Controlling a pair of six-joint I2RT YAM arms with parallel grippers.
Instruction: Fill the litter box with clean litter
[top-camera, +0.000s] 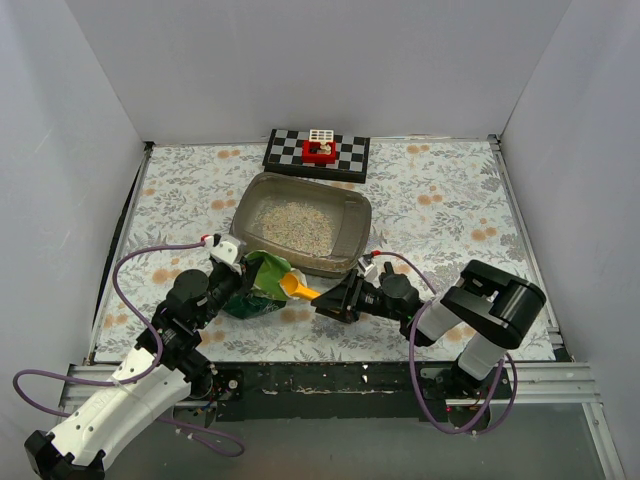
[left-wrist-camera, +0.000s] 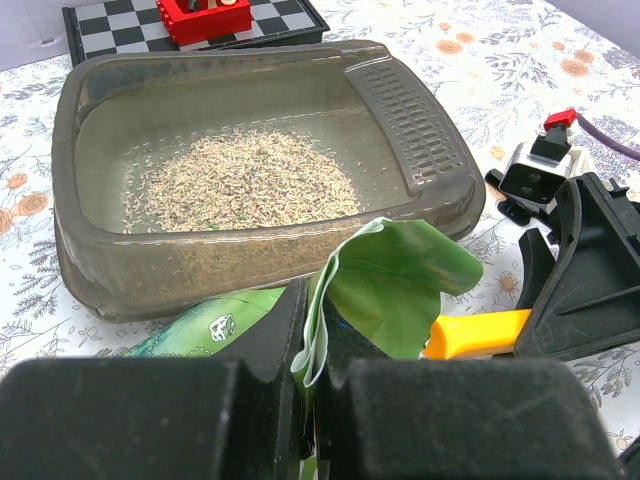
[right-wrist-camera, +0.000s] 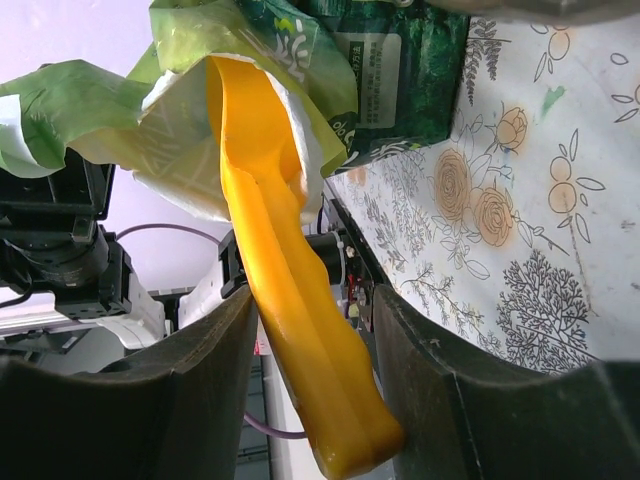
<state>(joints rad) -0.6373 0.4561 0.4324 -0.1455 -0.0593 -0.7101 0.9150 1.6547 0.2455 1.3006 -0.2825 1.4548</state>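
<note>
Yellow plastic, stiff: straddled scoop (right-wrist-camera: 255, 170) handle with open right end effector (right-wrist-camera: 312, 310), bowl inside bag (left-wrist-camera: 400, 275). Pinched limp bag lip with left end effector (left-wrist-camera: 310, 380). Judged litter (left-wrist-camera: 240, 180) loose, spill-prone.

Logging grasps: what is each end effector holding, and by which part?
The left end effector pinches the green bag by the edge of its open mouth; the right end effector holds nothing yet, its fingers open around the yellow scoop's handle.

You see plain white walls (top-camera: 300, 60) closing three sides of the table (top-camera: 450, 210), its floral cloth (top-camera: 170, 200) evenly lit.
</note>
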